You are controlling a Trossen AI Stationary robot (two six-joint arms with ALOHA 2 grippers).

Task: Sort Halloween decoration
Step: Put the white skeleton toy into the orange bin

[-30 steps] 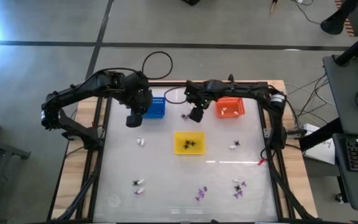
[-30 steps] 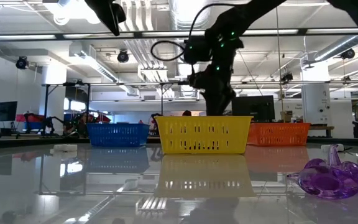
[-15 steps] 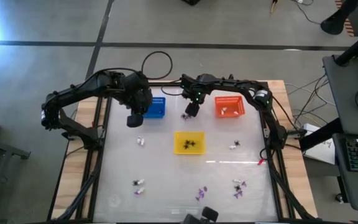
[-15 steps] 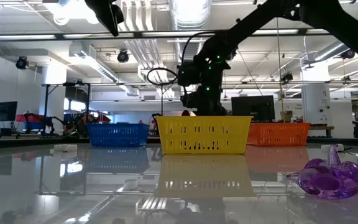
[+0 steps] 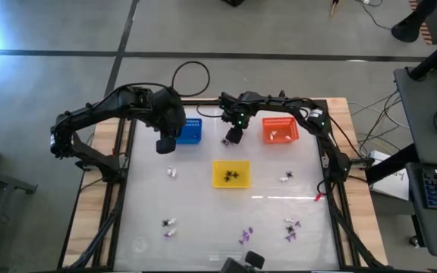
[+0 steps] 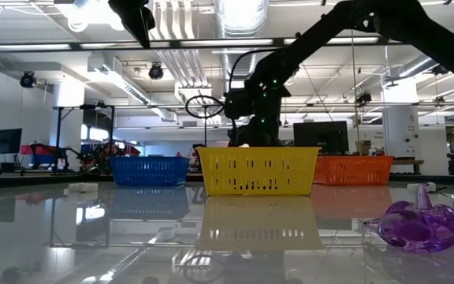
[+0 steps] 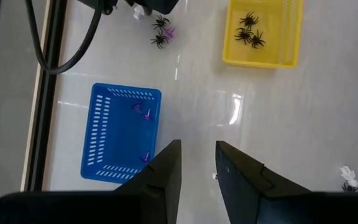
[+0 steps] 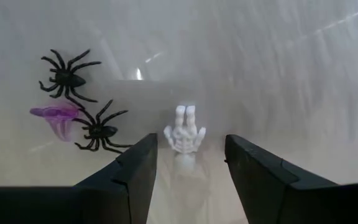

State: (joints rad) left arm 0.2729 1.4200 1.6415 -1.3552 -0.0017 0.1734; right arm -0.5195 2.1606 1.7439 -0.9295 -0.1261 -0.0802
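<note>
Right wrist view: right gripper [image 8: 188,163] spread wide just above the table, one white skeleton hand [image 8: 184,132] between its fingertips, two black spiders [image 8: 66,77] and one purple trinket [image 8: 57,116] beside it. Left gripper [image 7: 197,171] hovers partly parted, holding nothing, near the blue basket [image 7: 101,137], which has three purple pieces. Three spiders lie in the yellow basket [image 7: 291,37].

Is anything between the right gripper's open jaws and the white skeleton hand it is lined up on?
Nothing visible. In the right wrist view the white skeleton hand lies bare on the table, just ahead of the right gripper and centred on its open jaws. Two black spiders and a purple trinket lie off to one side, clear of that line.
</note>
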